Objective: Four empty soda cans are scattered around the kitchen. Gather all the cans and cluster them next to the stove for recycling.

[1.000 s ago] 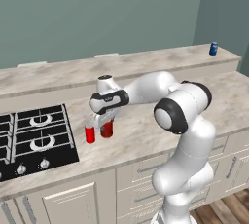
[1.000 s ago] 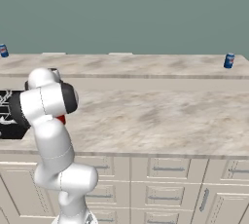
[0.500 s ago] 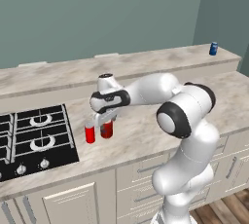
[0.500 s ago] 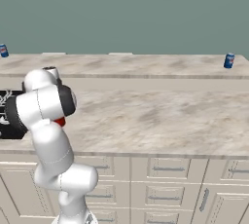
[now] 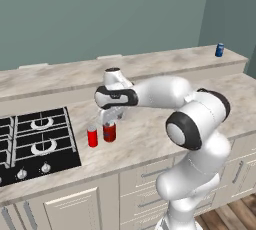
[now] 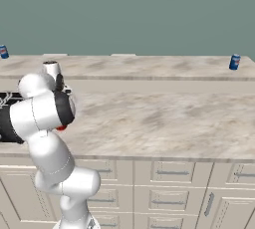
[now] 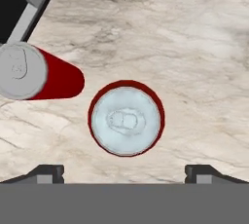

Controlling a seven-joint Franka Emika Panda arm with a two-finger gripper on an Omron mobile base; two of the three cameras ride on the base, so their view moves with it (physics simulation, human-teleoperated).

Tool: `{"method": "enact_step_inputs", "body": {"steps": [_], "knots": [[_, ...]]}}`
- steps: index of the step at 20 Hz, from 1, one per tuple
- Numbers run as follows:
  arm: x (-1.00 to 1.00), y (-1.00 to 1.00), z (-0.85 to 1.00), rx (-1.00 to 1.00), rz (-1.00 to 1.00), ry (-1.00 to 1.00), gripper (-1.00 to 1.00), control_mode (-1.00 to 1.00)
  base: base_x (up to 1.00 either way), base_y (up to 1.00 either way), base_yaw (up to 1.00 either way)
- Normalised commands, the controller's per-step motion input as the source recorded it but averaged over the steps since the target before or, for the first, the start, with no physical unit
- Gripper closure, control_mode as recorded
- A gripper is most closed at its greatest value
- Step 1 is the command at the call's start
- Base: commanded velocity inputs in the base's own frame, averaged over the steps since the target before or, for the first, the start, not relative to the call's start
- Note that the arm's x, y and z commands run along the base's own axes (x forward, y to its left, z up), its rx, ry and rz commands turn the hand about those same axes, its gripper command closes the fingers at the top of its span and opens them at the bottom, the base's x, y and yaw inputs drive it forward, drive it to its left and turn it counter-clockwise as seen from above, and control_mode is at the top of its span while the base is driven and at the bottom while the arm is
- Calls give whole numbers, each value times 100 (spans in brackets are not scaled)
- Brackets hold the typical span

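Observation:
Two red soda cans stand upright on the marble counter just right of the stove (image 5: 35,139): one (image 5: 92,137) nearer the cooktop, the other (image 5: 109,132) beside it. My gripper (image 5: 110,120) hangs open directly above the second can, clear of it. In the hand view that can (image 7: 126,118) is centred between my wide-set fingertips (image 7: 47,173), with the other red can (image 7: 36,76) up left and the stove's corner (image 7: 19,4) beyond. A blue soda can (image 5: 219,49) sits on the back ledge at far right, also visible from the other side (image 6: 234,62). Another blue soda can (image 6: 4,52) stands at the ledge's far left.
A raised ledge (image 5: 165,59) runs along the wall behind the counter. Bare marble counter (image 5: 150,134) stretches right of the cans. Drawers and cabinet doors (image 6: 174,183) line the front below the counter edge.
The jaws have spread apart and let go of the red can, which stays standing beside the other red one. The hand has lifted slightly.

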Motion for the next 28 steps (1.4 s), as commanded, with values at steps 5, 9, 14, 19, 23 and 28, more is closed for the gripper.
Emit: {"method": "enact_step_inputs", "body": {"steps": [5, 9, 14, 19, 23, 28], "knots": [[-39, -21, 30, 10, -8, -4, -100, -100, 0, 0, 0], [-59, -15, 11, 3, -9, -13, -100, -100, 0, 0, 0], [-53, -20, 9, 0, -14, -13, -100, -100, 0, 0, 0], [-37, -38, 18, 3, -21, -2, -100, -100, 0, 0, 0], [-32, -43, 24, 11, -22, 0, -100, -100, 0, 0, 0], [-34, -42, 19, 10, -20, 0, -100, -100, 0, 0, 0]]}}
